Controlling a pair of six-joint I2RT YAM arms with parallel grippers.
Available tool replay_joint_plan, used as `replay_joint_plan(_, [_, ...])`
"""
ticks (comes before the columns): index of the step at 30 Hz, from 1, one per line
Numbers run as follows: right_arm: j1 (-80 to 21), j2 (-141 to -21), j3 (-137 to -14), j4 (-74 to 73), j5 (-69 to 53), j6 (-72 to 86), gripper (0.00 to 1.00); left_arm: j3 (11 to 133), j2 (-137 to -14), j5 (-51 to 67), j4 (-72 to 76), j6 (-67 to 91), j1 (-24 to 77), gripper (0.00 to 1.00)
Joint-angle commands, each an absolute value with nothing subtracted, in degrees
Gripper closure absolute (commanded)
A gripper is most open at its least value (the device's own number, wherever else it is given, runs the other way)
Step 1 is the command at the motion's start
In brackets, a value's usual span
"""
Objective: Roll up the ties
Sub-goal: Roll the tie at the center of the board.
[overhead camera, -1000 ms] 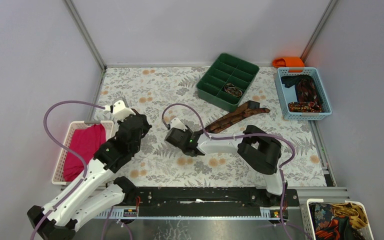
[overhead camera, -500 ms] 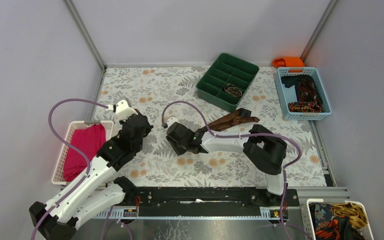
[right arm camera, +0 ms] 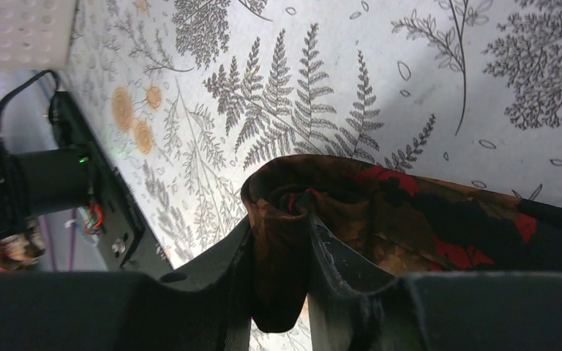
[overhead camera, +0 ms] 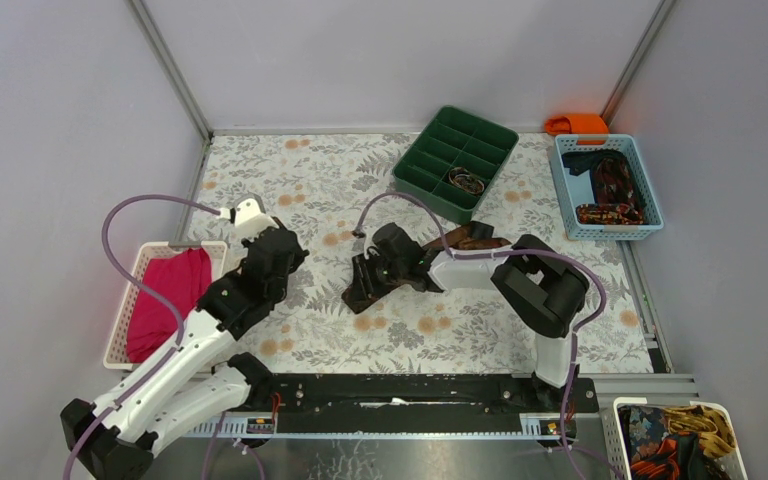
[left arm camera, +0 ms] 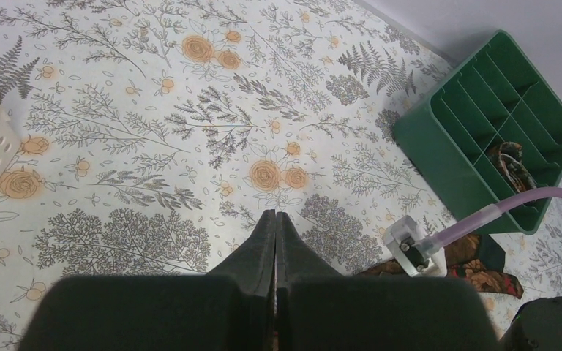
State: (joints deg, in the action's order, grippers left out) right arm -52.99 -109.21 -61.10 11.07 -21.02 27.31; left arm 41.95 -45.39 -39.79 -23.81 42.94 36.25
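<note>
Nearest, off the table's right corner, a white basket [overhead camera: 660, 403] holds a heap of patterned ties [overhead camera: 675, 445], likely the supply waiting to be rolled. A little farther in, the left gripper [left arm camera: 274, 219] hangs over the floral mat [left arm camera: 154, 146] with its 2 fingers pressed together on nothing. I judge it is parked aside to leave the other arm room. Beside that arm a side basket [overhead camera: 120, 330] holds the magenta cloth [overhead camera: 165, 290]. At mid-table the right gripper [right arm camera: 282, 234] pinches the brown tie [right arm camera: 380, 205] at its curled end. The wrist view shows the fabric wound into a small spiral squeezed between the 2 fingers, with the rest trailing back across the mat. The tight pinch seems meant to stop the first turns springing loose. Farther back, the green tray [overhead camera: 415, 180] has 1 rolled tie [overhead camera: 467, 181] in a compartment, probably where finished rolls go. At far right the blue basket [overhead camera: 563, 190] holds more, with the orange cloth [overhead camera: 578, 123] behind it.
</note>
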Motion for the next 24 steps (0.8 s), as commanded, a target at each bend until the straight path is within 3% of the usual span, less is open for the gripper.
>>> replay_joint_plan(1, [-50.04,-107.06,-56.91,16.55,-30.14,31.82,0.67,41.95,-46.90,-38.70,-19.69,42.11,35.86,1.00])
replay_joint_plan(24, [-39.48,-105.79,-47.77,27.74,-39.09,39.57,0.65,39.83,-54.56,-31.44,-8.79,40.52,35.85,1.00])
